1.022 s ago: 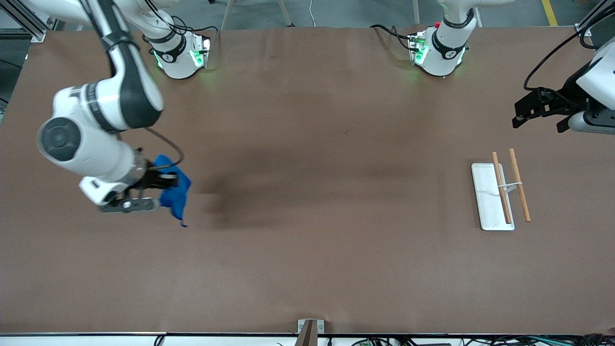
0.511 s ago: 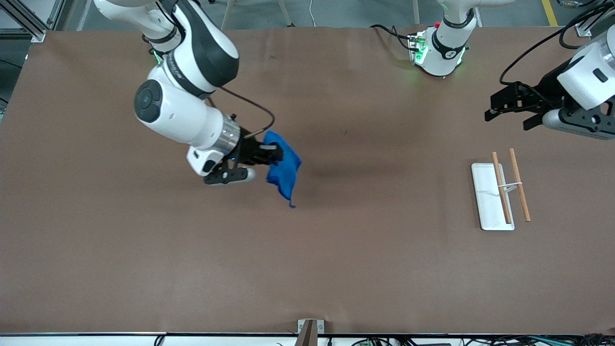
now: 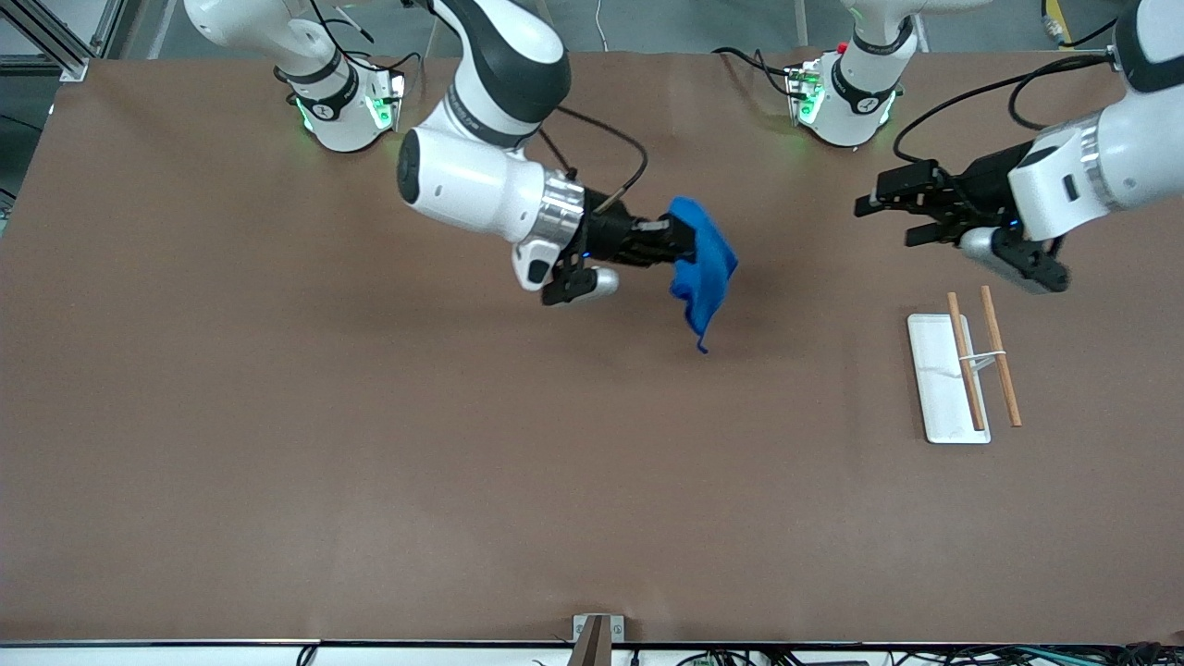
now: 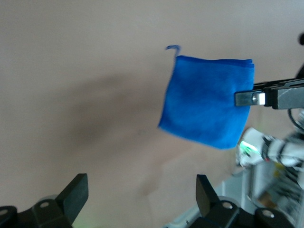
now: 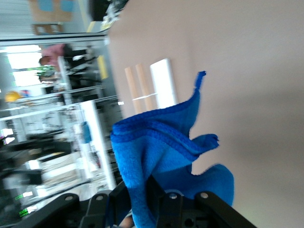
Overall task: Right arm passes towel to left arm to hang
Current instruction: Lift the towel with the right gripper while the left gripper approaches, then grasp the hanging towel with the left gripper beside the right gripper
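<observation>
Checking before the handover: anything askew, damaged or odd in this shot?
Only small things. The towel hangs bunched from the shut right gripper, a loose thread trailing off its low corner. The left gripper, jaws open, is in the air, clear of the cloth. The rack near the left arm's end of the table stands undisturbed.

Two robot arms work at one brown table [image 3: 277,481]: the right arm [image 3: 481,176] and the left arm [image 3: 1091,166]. Each has one gripper, so there are two grippers: the right gripper [image 3: 680,242] and the left gripper [image 3: 879,215]. There is one blue towel [image 3: 705,268], with one loose thread at a corner. One white tray [image 3: 936,388] lies on the table. Two wooden rods [image 3: 1001,368] sit by it, joined by one white crosspiece. Two green-lit bases stand along the table's edge.
</observation>
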